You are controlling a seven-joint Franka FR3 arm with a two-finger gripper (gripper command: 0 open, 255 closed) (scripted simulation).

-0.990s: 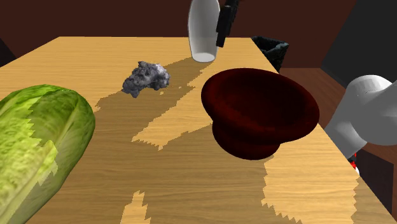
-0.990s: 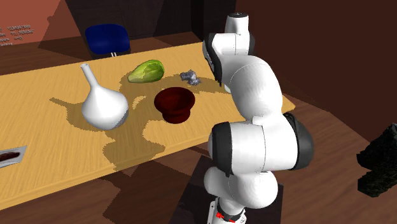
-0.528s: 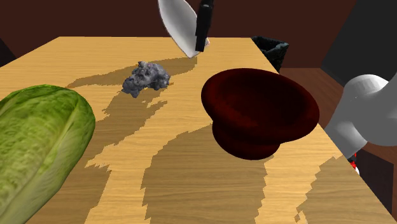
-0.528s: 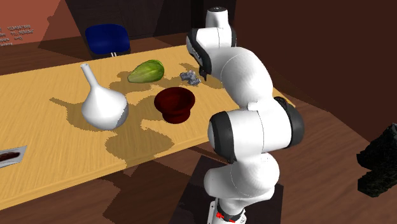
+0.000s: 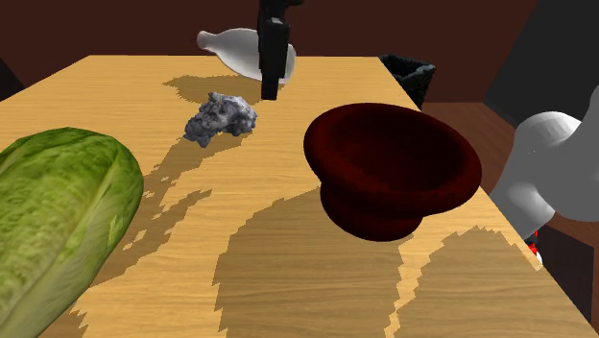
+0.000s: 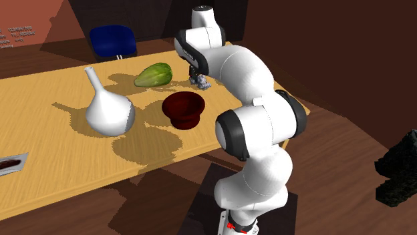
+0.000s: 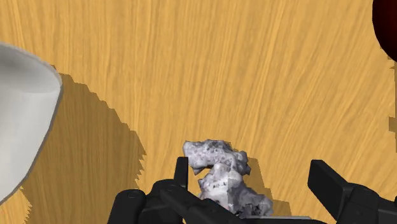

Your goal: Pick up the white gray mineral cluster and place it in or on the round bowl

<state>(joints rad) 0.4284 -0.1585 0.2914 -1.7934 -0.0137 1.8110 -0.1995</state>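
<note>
The white-grey mineral cluster [image 5: 221,117] lies on the wooden table [image 5: 288,250], towards its far side. The dark red round bowl [image 5: 392,168] stands apart from it, to the shoulder view's right. My black gripper [image 5: 272,88] hangs just above and behind the cluster, also seen from the second exterior view as the gripper [image 6: 195,72] over the cluster [image 6: 200,82]. In the wrist view the gripper [image 7: 254,177] is open, and the cluster [image 7: 222,181] sits between the fingers, closer to one finger [image 7: 182,173], not clasped.
A big green lettuce [image 5: 58,211] fills the near left of the shoulder view. A white vase [image 6: 107,110] stands further along the table. A black bin [image 5: 408,72] sits past the table's far corner. A blue chair [image 6: 112,40] stands behind the table.
The hand swung from behind the bowl towards the shoulder view's left and came down over the mineral cluster. Its fingers stayed open. Cluster and bowl have not moved.
</note>
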